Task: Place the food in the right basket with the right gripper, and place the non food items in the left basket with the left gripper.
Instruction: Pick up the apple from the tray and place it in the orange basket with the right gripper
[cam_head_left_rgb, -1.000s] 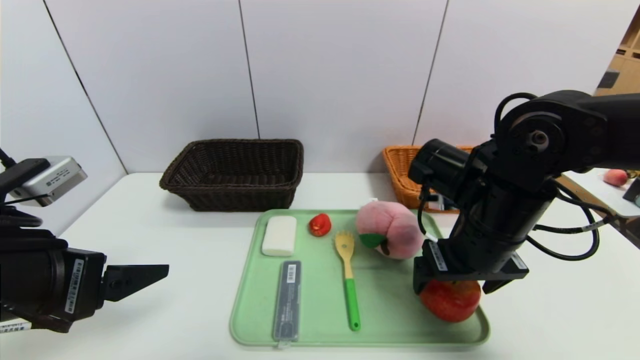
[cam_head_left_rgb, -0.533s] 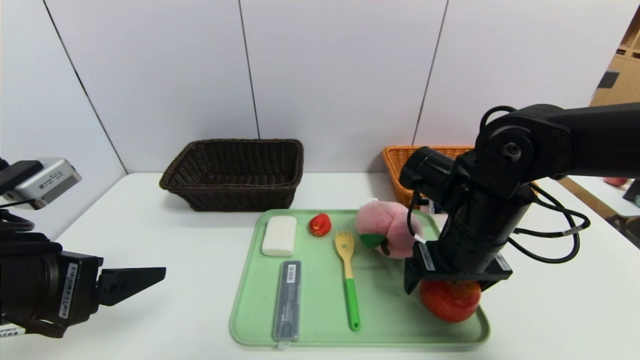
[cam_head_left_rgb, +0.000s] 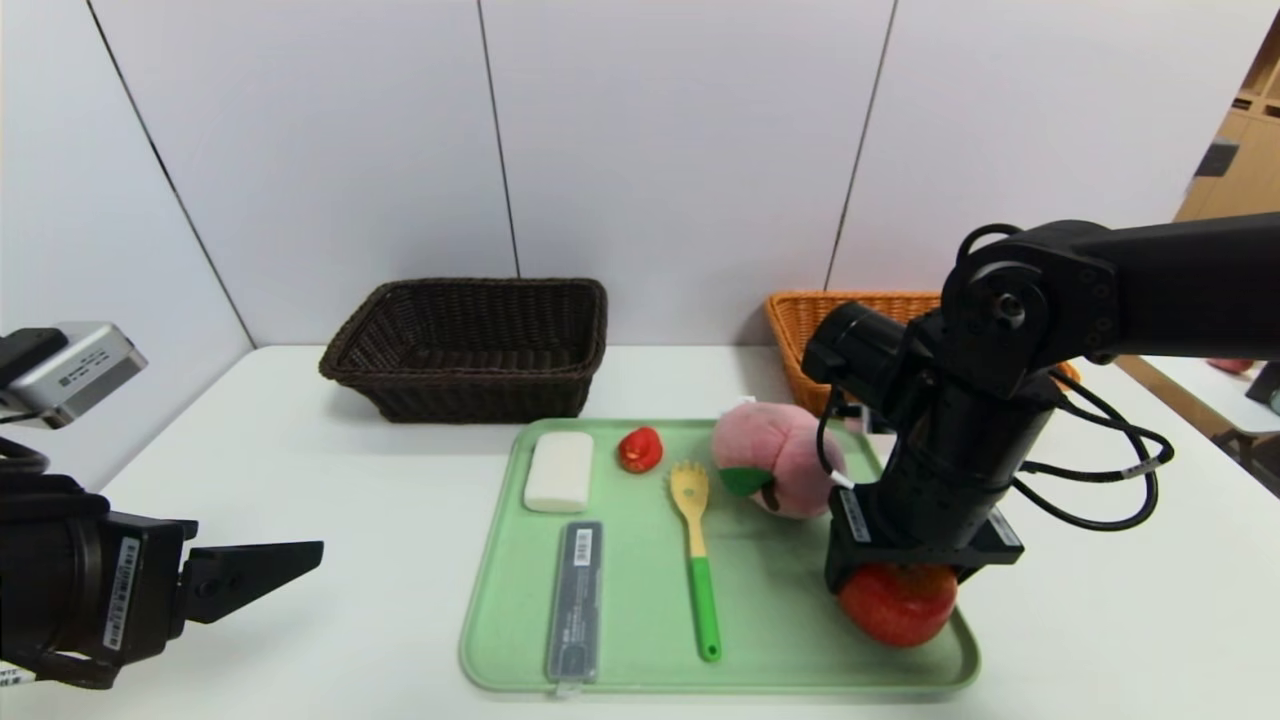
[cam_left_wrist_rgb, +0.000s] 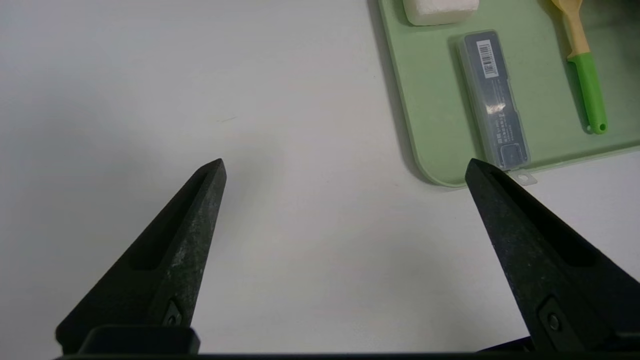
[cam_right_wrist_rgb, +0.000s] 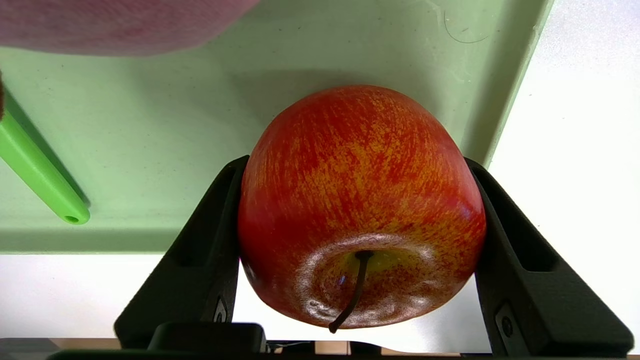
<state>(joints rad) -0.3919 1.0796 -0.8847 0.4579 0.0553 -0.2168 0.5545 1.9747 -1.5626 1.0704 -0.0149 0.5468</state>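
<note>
Right at the front of the green tray, in its near right corner, sits the big red-yellow apple. The right gripper comes straight down on it, and in the right wrist view its 2 black fingers press on both sides of the apple, so it has the fruit pinched while the apple sits on the tray.

Off to the near left, the left gripper hangs above the white table, away from the tray, with its 2 pointed fingers spread wide and nothing between them.

Next on the tray lie the slim grey case with a barcode label and the yellow fork with a green handle, side by side. Behind them come the white block, the small red strawberry and the pink plush peach.

Farthest back, by the wall, stand the dark brown basket on the left and the orange basket on the right, partly hidden by the right arm.
</note>
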